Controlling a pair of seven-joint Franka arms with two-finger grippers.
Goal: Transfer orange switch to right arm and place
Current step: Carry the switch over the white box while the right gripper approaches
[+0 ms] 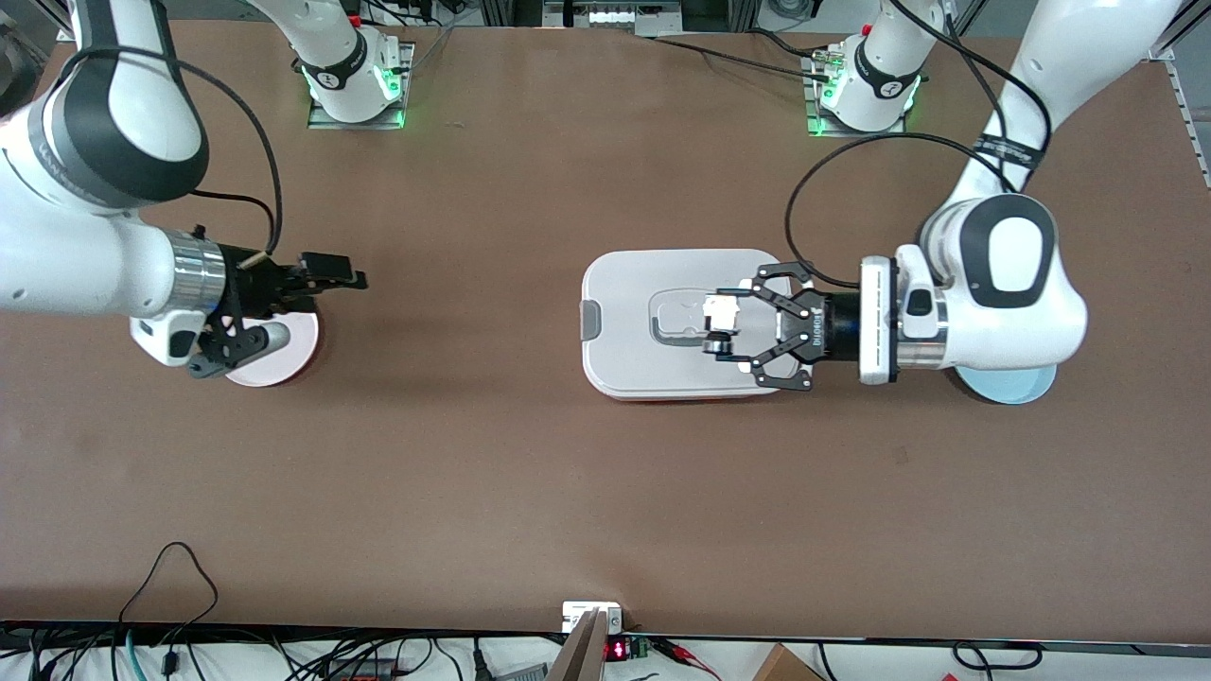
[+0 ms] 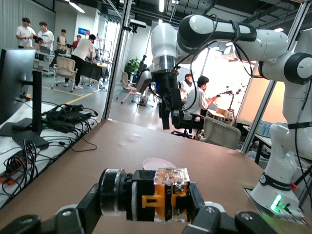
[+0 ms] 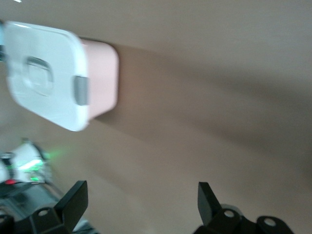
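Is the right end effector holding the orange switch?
No: the right end effector is open and empty; the left end effector clamps the orange switch.

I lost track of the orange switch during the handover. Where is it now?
The orange switch is clamped in the left gripper, held in the air over the white lidded box mid-table.

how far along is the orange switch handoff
Done: the left pincer is shut on the orange switch, held up over the white lidded box. In hand: carrying it toward the right arm. Left: the handoff and the placing; the right pincer hangs open over the pink plate, well apart from the switch.
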